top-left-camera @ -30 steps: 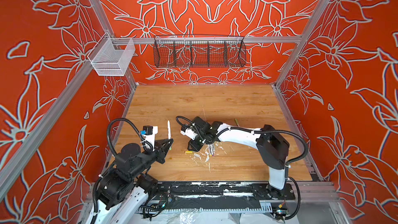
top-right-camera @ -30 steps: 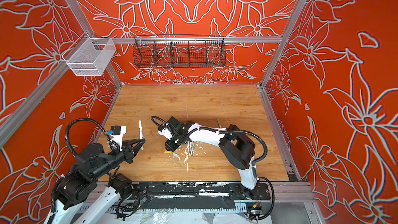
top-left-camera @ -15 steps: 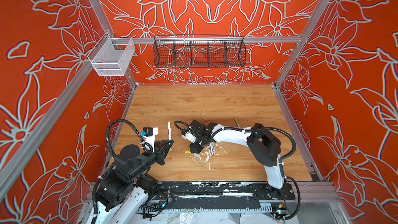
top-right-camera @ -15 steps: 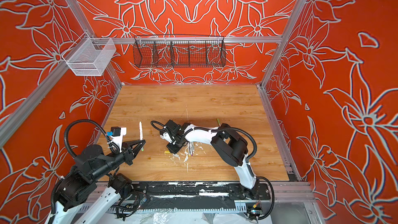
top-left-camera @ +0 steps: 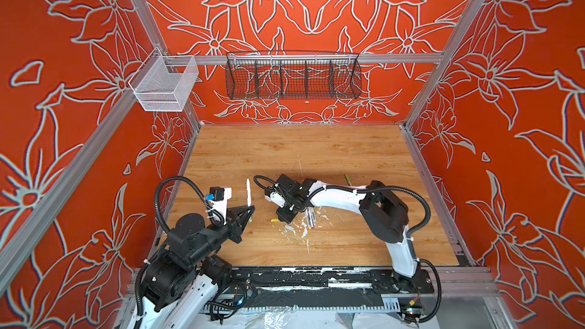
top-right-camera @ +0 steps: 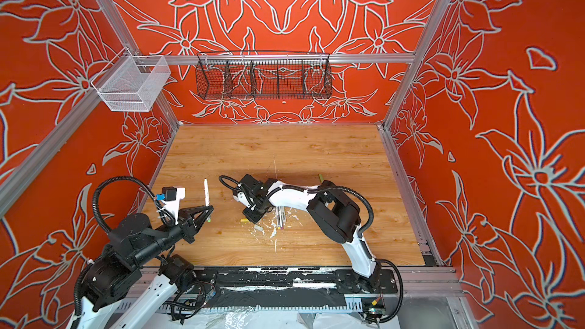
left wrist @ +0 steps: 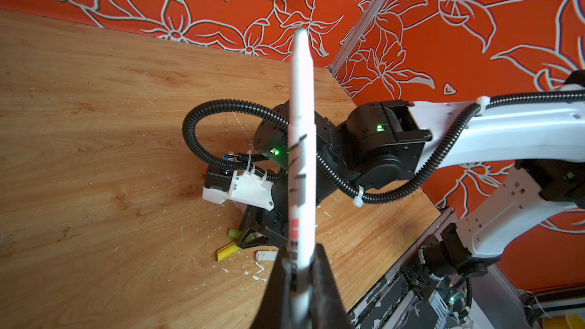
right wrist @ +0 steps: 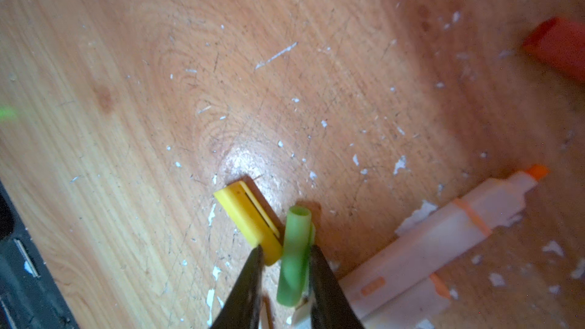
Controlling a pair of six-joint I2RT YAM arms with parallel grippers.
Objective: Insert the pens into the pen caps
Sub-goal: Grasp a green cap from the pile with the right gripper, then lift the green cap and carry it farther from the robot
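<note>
My left gripper [top-left-camera: 250, 213] [left wrist: 299, 251] is shut on a white pen [top-left-camera: 248, 189] [left wrist: 300, 121], which stands upright at the left of the table. In the right wrist view my right gripper [right wrist: 286, 248] is low over the table with its jaws narrowly apart around a lime green pen cap [right wrist: 296, 242]. One finger touches the cap and a gap shows on the other side. A yellow cap [right wrist: 247, 216] [top-left-camera: 273, 220] lies against it. A pale grey cap [top-left-camera: 289, 227], an orange-red cap [right wrist: 560, 45] and loose pens [top-left-camera: 310, 216] [right wrist: 443, 242] lie nearby.
White paint flecks [top-left-camera: 302, 232] dot the wood around the caps. Another pen [top-left-camera: 347, 179] lies behind the right arm. A black wire basket [top-left-camera: 292, 75] hangs on the back rail and a white mesh basket [top-left-camera: 164, 85] on the left rail. A black rail [top-left-camera: 316, 280] borders the front edge.
The right gripper has shifted a little to the left and down onto the caps, and its jaws have narrowed. The left arm and its pen have not moved.
</note>
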